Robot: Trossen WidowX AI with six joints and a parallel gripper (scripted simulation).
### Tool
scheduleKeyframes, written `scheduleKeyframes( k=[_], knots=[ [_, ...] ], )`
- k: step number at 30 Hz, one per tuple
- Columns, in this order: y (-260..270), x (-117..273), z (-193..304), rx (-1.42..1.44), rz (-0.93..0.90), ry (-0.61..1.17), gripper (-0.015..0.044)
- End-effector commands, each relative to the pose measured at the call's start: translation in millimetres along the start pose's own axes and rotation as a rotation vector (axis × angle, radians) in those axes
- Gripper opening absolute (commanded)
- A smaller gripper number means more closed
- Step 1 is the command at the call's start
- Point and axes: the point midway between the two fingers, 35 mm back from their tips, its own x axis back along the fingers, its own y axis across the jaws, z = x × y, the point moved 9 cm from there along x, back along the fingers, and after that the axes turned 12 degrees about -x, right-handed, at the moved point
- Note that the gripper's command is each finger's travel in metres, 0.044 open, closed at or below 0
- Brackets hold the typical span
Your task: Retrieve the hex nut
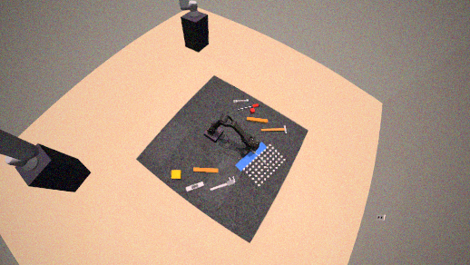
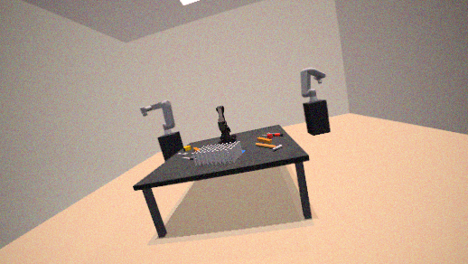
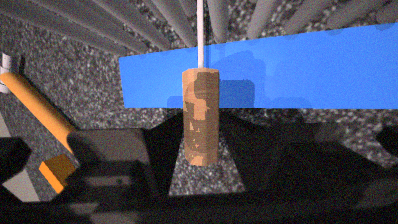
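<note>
My gripper [image 1: 253,148] [image 3: 201,116] is shut on the wooden handle [image 3: 201,117] of a tool, just on the arm's side of the blue taped strip [image 1: 242,164] [image 3: 320,67]. The tool's thin pale rod [image 3: 200,35] runs from the handle over the strip toward the standing spacers [image 2: 217,155] [image 3: 217,20]. In the wrist view it leaves the top edge between spacer outlines; its far end is not visible there. The spacers stand in rows in the exterior view. The hex nut cannot be made out in any view.
A hammer [image 1: 273,130] [image 3: 35,102] and an orange bar [image 1: 257,120] lie to one side of the arm, with a red-handled tool [image 1: 255,105] and a wrench [image 1: 240,101]. Opposite lie another orange bar [image 1: 205,170], a caliper [image 1: 222,185], a pale tool [image 1: 195,186] and a yellow block [image 1: 176,174].
</note>
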Motion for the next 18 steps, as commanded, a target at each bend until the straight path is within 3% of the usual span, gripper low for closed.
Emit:
scheduleKeyframes(
  k=[1, 18],
  knots=[
    [2.5, 1.1, -4.9, 0.007, -0.009, -0.007, 0.0000],
    [1.7, -3.6, -8.2, 0.008, -0.009, -0.008, 0.0000]
  ],
)
